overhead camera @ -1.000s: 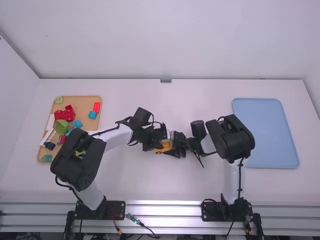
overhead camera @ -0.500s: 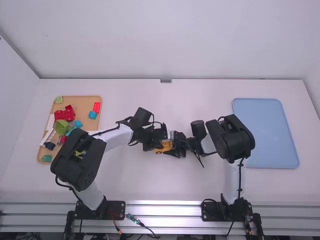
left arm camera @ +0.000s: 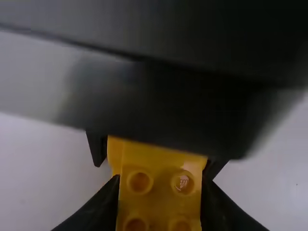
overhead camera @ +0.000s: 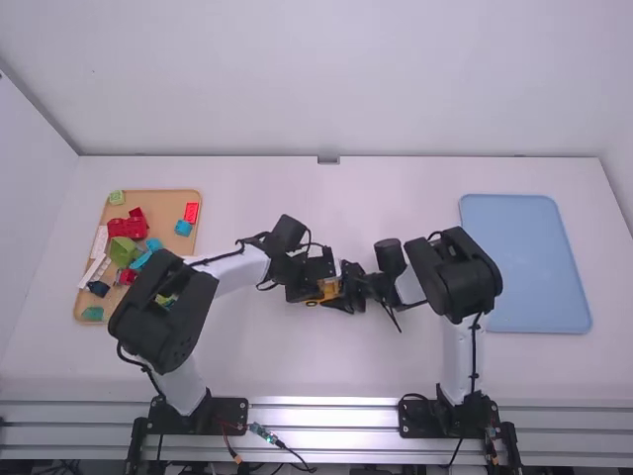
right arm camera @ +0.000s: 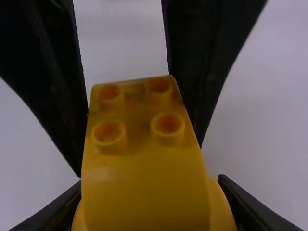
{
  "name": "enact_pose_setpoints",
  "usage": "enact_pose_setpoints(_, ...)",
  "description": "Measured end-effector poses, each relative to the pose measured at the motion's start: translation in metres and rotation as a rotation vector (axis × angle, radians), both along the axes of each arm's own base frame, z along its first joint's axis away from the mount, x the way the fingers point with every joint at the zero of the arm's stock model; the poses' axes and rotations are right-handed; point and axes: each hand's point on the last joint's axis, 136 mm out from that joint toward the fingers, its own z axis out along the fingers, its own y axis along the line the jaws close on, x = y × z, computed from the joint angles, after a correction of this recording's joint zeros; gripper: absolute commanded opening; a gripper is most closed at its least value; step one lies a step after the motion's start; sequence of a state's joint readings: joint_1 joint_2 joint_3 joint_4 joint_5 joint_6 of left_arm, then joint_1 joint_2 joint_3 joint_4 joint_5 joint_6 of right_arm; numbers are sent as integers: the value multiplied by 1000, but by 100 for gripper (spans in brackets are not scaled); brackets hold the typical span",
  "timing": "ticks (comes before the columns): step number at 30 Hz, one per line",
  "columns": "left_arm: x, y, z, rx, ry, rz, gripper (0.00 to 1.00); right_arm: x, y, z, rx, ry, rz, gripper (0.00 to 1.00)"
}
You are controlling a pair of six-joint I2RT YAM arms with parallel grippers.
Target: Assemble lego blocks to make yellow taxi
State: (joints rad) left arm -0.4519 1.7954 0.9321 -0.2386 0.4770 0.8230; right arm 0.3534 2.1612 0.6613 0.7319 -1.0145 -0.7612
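Note:
Near the table's middle, the left gripper [overhead camera: 313, 289] and the right gripper [overhead camera: 343, 295] meet from opposite sides at yellow blocks [overhead camera: 328, 288]. In the left wrist view, the left gripper [left arm camera: 160, 202] is opening around a yellow studded block [left arm camera: 161, 168], one finger against each side; dark parts of the other arm cover its far end. Over in the right wrist view, the right gripper [right arm camera: 150, 207] is shut on the wider, rounded lower part of the yellow piece [right arm camera: 144, 192]. The left gripper's fingers [right arm camera: 197, 62] flank its studded end there. How the blocks join is hidden.
At the left, an orange tray [overhead camera: 163, 198] holds several loose blocks, among them a red one [overhead camera: 192, 212] and a green one [overhead camera: 117, 197]. A blue tray [overhead camera: 524, 262] lies at the right, beyond the right arm.
The upper left arm has shifted slightly to the right. The right arm has moved very slightly left. Both grippers remain at the yellow blocks.

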Motion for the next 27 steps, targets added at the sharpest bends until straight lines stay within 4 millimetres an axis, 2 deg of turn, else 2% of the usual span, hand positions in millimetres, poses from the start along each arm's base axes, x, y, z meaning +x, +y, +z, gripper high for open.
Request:
enact_pose_setpoints(2, 1, 0, 0, 1, 2, 8, 51, 0, 0, 0, 0, 0, 0, 50)
enact_pose_setpoints(3, 1, 0, 0, 1, 1, 8, 52, 0, 0, 0, 0, 0, 1, 50)
enact_pose_setpoints(5, 2, 0, 0, -1, 0, 14, 71, 0, 0, 0, 0, 3, 0, 50)
enact_pose_setpoints(6, 2, 0, 0, -2, 1, 20, 76, 0, 0, 0, 0, 4, 0, 50)
enact_pose_setpoints(8, 3, 0, 0, 0, -2, 19, 78, 0, 0, 0, 0, 3, 0, 50)
enact_pose_setpoints(10, 3, 0, 0, 0, -2, 19, 89, 0, 0, 0, 0, 4, -1, 50)
enact_pose_setpoints(11, 3, 0, 0, 0, -1, 20, 92, 0, 0, 0, -1, 4, -1, 50)
enact_pose_setpoints(15, 3, 0, 2, 1, -4, 19, 99, 0, 0, 0, -1, 4, -1, 53)
enact_pose_setpoints(17, 3, 2, 6, 6, -13, 24, 99, 0, 0, 0, -1, 4, -1, 55)
enact_pose_setpoints(21, 1, 10, 23, 0, -20, 35, 99, 0, 0, 0, -1, 4, -1, 71)
enact_pose_setpoints(24, 0, 22, 46, -52, -31, 30, 99, -1, 0, 0, 2, 6, 3, 85)
enact_pose_setpoints(27, 5, 37, 69, -125, -60, 33, 99, -1, 1, 0, 2, 3, 5, 92)
